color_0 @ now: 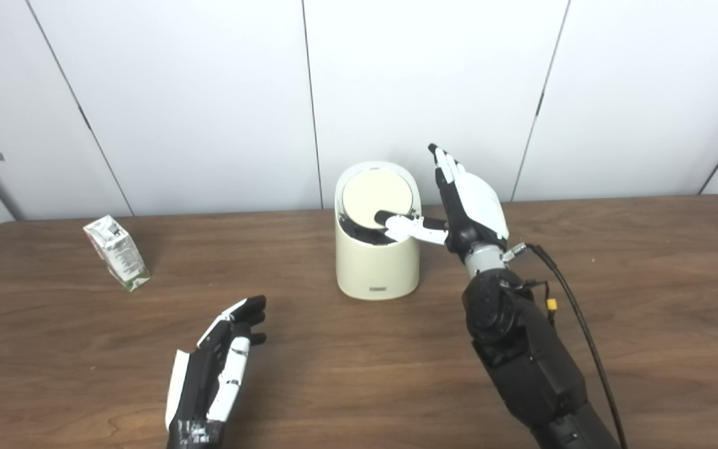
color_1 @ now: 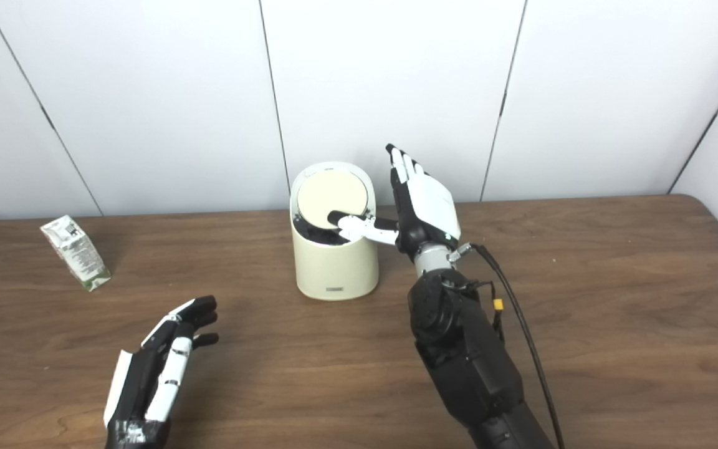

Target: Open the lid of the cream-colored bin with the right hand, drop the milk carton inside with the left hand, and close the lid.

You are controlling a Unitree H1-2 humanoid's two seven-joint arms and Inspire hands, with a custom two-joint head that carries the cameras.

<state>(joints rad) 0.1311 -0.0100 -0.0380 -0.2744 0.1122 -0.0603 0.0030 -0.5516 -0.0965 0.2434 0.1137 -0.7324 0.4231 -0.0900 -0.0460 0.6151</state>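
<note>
The cream-colored bin (color_0: 376, 265) stands at the table's middle, near the back. Its round lid (color_0: 376, 196) is tilted, with a dark gap showing at its front edge. My right hand (color_0: 468, 206) is just right of the bin, fingers straight and pointing up, and its thumb (color_0: 406, 226) reaches across the rim onto the lid's lower edge. The milk carton (color_0: 116, 252) stands tilted at the back left, apart from both hands. My left hand (color_0: 219, 368) is open and empty, low over the table's front left.
The brown wooden table (color_0: 646, 299) ends at a white panelled wall behind. A black cable (color_0: 577, 312) runs along my right forearm.
</note>
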